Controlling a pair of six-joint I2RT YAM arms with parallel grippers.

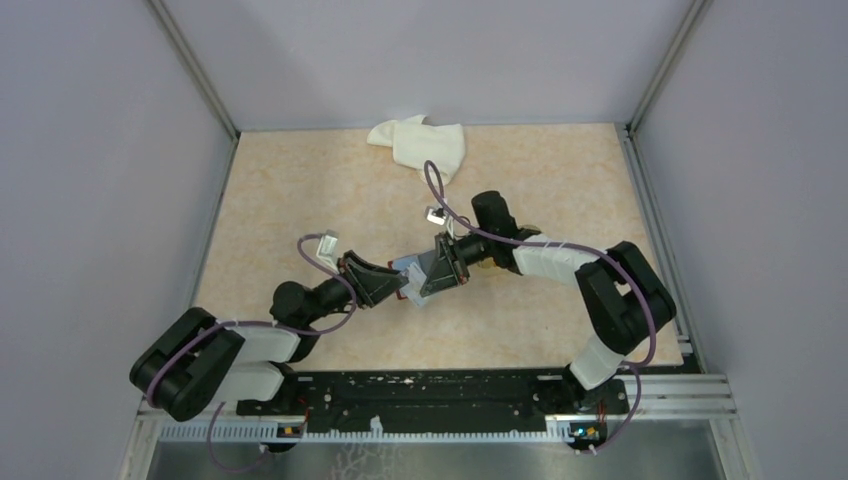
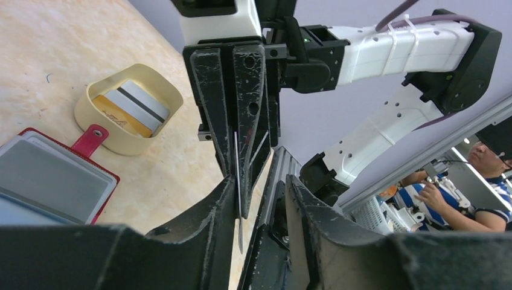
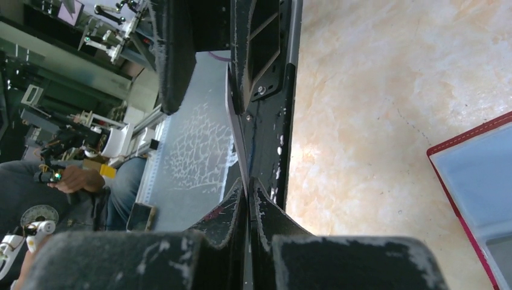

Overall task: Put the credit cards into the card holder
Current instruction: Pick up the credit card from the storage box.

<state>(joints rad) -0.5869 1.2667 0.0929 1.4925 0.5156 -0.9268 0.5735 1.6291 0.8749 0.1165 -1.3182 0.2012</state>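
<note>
My right gripper (image 3: 249, 184) is shut on a thin credit card (image 3: 237, 136), seen edge-on in both wrist views. In the left wrist view that credit card (image 2: 236, 175) hangs from the right gripper's fingers (image 2: 250, 90) and rests against one finger of my left gripper (image 2: 261, 181), whose jaws stand apart around it. The two grippers meet above the middle of the table, left gripper (image 1: 385, 281) facing right gripper (image 1: 441, 265). The card holder (image 2: 48, 181) lies open on the table beside them, dark red with clear pockets and a snap tab (image 2: 90, 139). Its red edge (image 3: 465, 187) also shows in the right wrist view.
A beige rounded tray (image 2: 96, 124) stands just beyond the card holder's tab with more cards (image 2: 130, 104) inside. A crumpled white cloth (image 1: 420, 145) lies at the back of the table. Grey walls close off the left, right and back sides.
</note>
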